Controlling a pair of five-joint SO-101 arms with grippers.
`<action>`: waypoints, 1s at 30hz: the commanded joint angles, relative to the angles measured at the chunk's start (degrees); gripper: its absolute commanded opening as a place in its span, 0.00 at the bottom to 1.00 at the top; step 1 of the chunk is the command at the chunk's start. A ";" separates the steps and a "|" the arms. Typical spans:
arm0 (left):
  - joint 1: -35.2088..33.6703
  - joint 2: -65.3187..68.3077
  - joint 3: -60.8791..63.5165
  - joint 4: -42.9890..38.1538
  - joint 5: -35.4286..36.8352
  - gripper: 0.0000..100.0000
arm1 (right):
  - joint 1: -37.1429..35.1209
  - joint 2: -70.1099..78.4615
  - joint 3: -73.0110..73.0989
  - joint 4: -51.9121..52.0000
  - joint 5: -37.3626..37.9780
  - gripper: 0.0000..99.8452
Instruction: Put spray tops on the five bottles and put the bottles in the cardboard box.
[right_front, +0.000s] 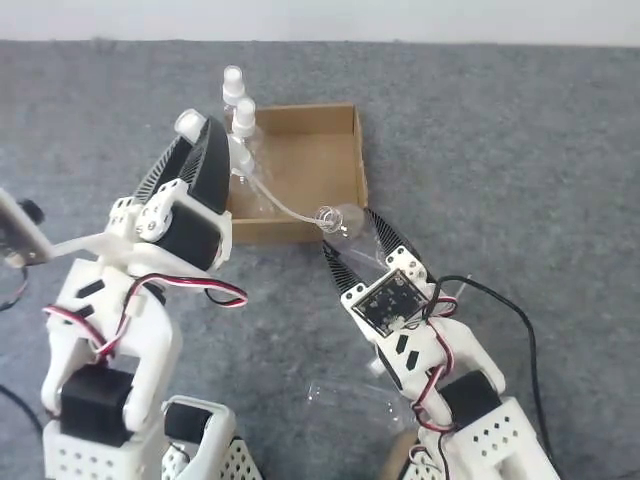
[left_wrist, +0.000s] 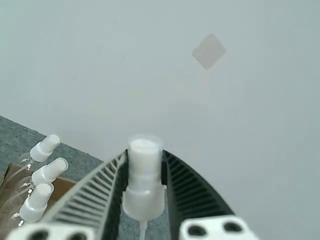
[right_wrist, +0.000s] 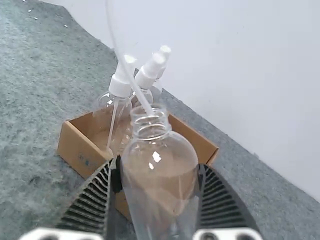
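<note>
My left gripper (right_front: 195, 126) (left_wrist: 145, 161) is shut on a white spray top (right_front: 187, 123) (left_wrist: 144, 180), held above the near left corner of the cardboard box (right_front: 361, 150) (right_wrist: 80, 146). Its thin dip tube (right_front: 280, 206) (right_wrist: 122, 57) trails down into the mouth of a clear open bottle (right_front: 345, 222) (right_wrist: 160, 170). My right gripper (right_front: 348, 230) (right_wrist: 157, 167) is shut on that bottle, just in front of the box. Three bottles with spray tops (right_front: 243, 112) (left_wrist: 48, 171) (right_wrist: 121, 86) stand in the box's left side.
Another clear bottle without a top (right_front: 347, 396) lies on the grey carpet (right_front: 520, 170) near the front, between the two arm bases. The right half of the box floor is bare. A pale wall rises behind the table.
</note>
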 joint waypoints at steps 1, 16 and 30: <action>-0.09 -0.62 0.40 -1.76 -0.70 0.01 | 0.84 -2.15 -1.49 -1.89 0.35 0.04; -4.04 -1.05 2.07 -4.57 -0.53 0.01 | 0.75 -2.15 -1.49 -1.89 0.35 0.04; 0.26 -0.53 3.12 -4.75 -0.70 0.01 | 0.57 -2.15 -1.32 -1.89 0.44 0.04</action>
